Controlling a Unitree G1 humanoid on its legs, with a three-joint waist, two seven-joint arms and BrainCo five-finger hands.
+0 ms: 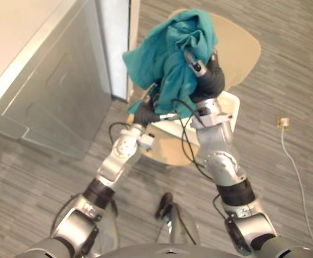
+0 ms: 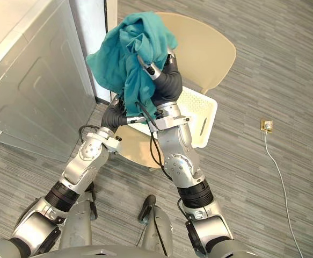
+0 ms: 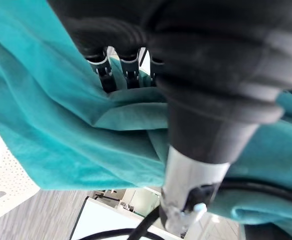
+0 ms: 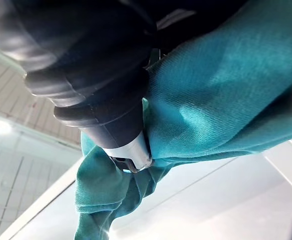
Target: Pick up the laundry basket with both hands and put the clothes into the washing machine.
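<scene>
A teal cloth (image 1: 172, 48) hangs bunched in the air above a white laundry basket (image 1: 228, 110), which stands on a beige chair (image 1: 239, 48). My right hand (image 1: 210, 75) is raised into the cloth from below and curls round its folds; the right wrist view has the thumb (image 4: 130, 159) pressed into the cloth (image 4: 221, 100). Lower down and a little to the left, my left hand (image 1: 144, 114) reaches into the hanging part. Its fingers (image 3: 105, 75) sink into a gathered fold of cloth (image 3: 60, 135). The grey washing machine (image 1: 54, 80) stands to the left.
A white upright panel (image 1: 113, 43) stands between the washing machine and the chair. A small floor outlet (image 1: 283, 122) with a white cable lies on the grey floor at the right. The basket's perforated wall (image 3: 5, 185) shows under the cloth.
</scene>
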